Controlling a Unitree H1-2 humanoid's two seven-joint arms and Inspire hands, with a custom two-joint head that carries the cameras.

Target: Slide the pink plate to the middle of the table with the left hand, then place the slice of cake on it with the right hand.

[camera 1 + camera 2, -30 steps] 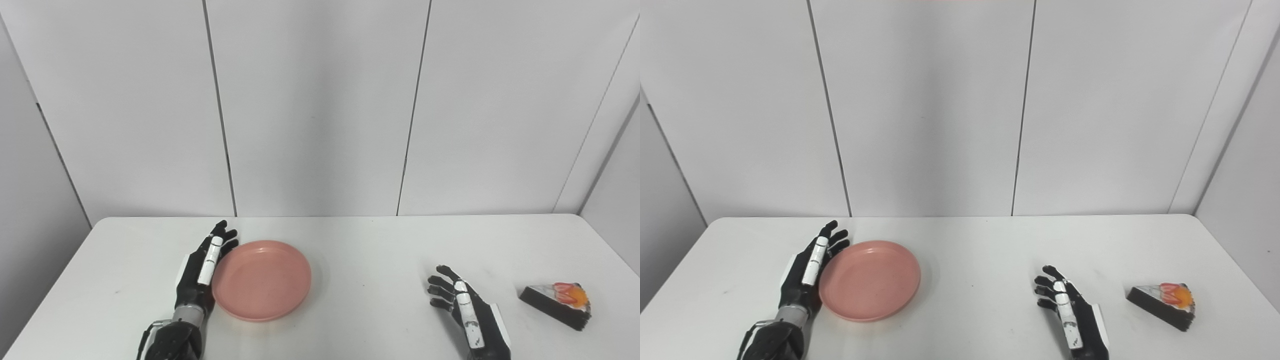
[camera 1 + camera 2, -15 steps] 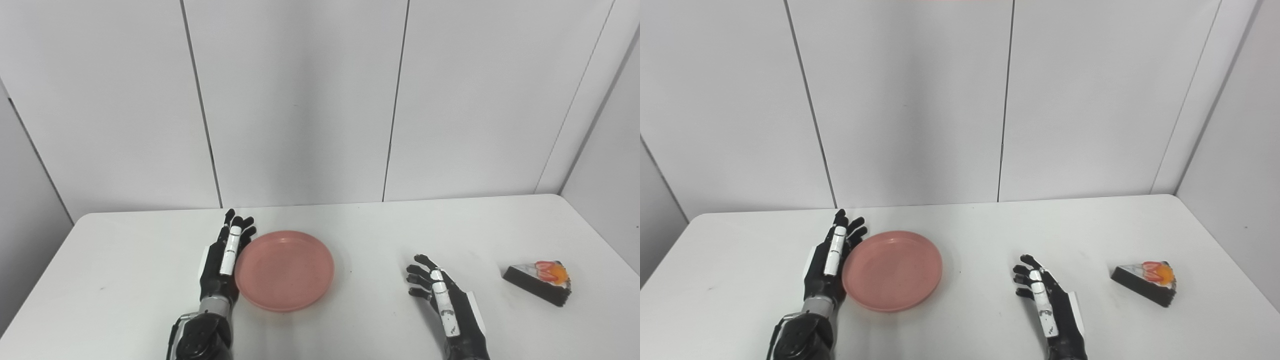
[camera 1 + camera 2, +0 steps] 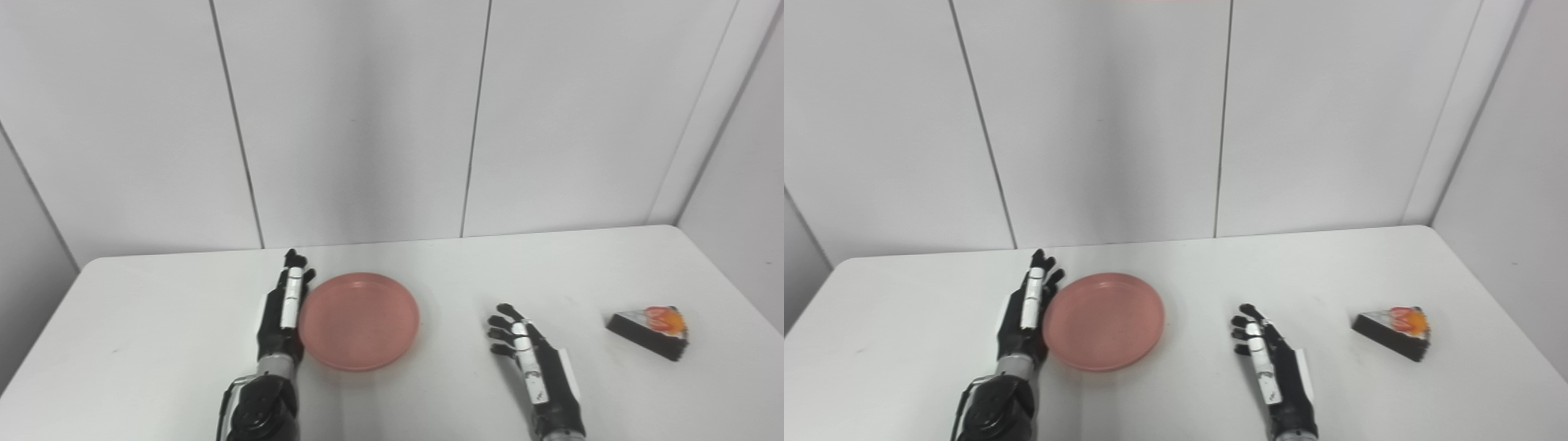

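A round pink plate (image 3: 360,320) lies on the white table (image 3: 153,343), a little left of its middle. My left hand (image 3: 283,309) stands on edge with straight fingers, flat against the plate's left rim; it is open and holds nothing. My right hand (image 3: 531,361) rests on the table right of the plate, fingers spread and lightly curled, open and empty. A dark slice of cake (image 3: 650,331) with white icing and red and orange fruit on top lies near the table's right edge, well right of my right hand. It also shows in the right eye view (image 3: 1393,334).
White wall panels (image 3: 367,122) rise behind the table's far edge. A wall also stands close along the table's right side (image 3: 747,196). Bare table surface lies between the plate and my right hand.
My left hand has pushed the plate to the right, toward the table's middle. The camera has also shifted, so the whole scene sits more to the left and higher. My right hand has barely moved.
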